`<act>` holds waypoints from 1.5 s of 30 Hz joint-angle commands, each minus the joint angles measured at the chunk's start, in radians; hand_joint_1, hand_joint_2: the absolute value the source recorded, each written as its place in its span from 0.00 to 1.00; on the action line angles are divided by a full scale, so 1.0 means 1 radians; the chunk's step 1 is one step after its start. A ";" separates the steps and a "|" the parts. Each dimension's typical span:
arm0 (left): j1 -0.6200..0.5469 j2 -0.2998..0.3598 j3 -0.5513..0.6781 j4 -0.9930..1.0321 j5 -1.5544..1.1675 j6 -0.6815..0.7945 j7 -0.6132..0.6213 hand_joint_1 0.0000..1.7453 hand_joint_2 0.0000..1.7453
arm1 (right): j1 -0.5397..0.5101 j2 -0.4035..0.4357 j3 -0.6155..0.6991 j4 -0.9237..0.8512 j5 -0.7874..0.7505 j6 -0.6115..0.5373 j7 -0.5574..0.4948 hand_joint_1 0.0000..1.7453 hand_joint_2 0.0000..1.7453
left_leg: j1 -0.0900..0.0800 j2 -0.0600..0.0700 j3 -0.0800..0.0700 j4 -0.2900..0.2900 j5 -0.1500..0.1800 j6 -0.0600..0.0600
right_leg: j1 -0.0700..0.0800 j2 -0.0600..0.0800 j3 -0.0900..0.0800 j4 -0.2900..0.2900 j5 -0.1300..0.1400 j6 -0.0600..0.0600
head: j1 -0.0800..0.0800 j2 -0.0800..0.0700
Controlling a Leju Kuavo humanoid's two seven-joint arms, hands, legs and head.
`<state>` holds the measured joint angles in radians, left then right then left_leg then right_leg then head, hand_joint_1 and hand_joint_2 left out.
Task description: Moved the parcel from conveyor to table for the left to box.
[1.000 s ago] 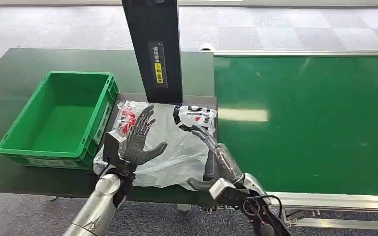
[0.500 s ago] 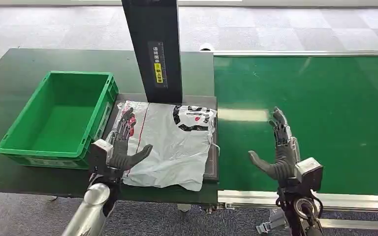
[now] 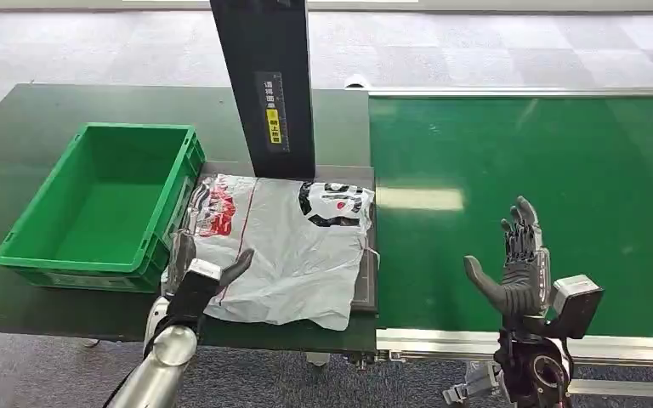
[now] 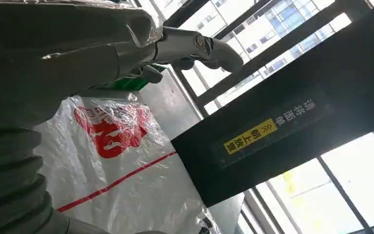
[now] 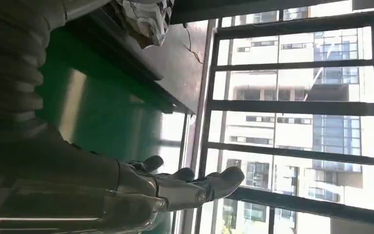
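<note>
The parcel (image 3: 293, 246) is a white plastic bag with red and black print, lying flat on the dark table (image 3: 17, 161) between the green box (image 3: 102, 204) and the conveyor (image 3: 561, 170). My left hand (image 3: 197, 276) is low at the parcel's near left corner, fingers apart, holding nothing. The left wrist view has the parcel (image 4: 126, 165) close under that hand (image 4: 126, 48). My right hand (image 3: 517, 268) hovers open over the conveyor's near edge, well right of the parcel. In the right wrist view, my right hand (image 5: 175, 187) is spread over the green belt.
A black upright post (image 3: 265, 85) with a yellow label stands just behind the parcel. The green box is empty and sits left of the parcel. The conveyor's metal rail (image 3: 476, 342) runs along the near edge.
My right hand left the parcel's right edge and swung right over the conveyor. My left hand drew back and down from the parcel's top to its near left corner.
</note>
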<state>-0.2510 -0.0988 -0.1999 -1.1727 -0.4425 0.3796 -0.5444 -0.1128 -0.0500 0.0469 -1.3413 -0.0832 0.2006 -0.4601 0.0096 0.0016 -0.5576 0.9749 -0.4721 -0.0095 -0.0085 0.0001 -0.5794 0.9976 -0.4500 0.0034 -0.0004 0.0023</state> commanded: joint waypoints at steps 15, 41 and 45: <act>-0.118 0.012 -0.084 0.369 -0.385 -0.188 0.340 0.00 1.00 | -0.085 0.030 -0.005 0.188 0.093 0.012 0.022 0.00 1.00 | 0.000 0.000 0.002 -0.002 0.000 0.000 | 0.000 0.000 0.002 -0.002 0.000 0.000 | 0.000 0.000; -0.117 0.006 -0.076 0.310 -0.354 -0.178 0.246 0.97 1.00 | -0.160 0.007 0.028 0.393 0.157 0.054 0.127 0.00 1.00 | 0.000 0.000 0.002 0.000 0.000 0.000 | 0.000 0.000 0.002 0.000 0.000 0.000 | 0.000 0.000; -0.092 0.006 -0.070 0.253 -0.330 -0.127 0.195 0.98 1.00 | -0.159 0.003 0.039 0.389 0.165 0.040 0.128 0.00 1.00 | 0.000 0.001 0.002 -0.001 0.000 0.001 | 0.000 0.001 0.002 -0.001 0.001 0.000 | 0.000 0.000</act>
<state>-0.3813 -0.1045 -0.2697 -0.8812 -0.8000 0.2109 -0.3002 -0.2290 -0.0298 0.0358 -1.0208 0.0732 0.2495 -0.3265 0.0096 0.0007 -0.5570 0.9749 -0.4718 -0.0093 -0.0086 -0.0008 -0.5777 0.9977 -0.4499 0.0034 -0.0008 0.0023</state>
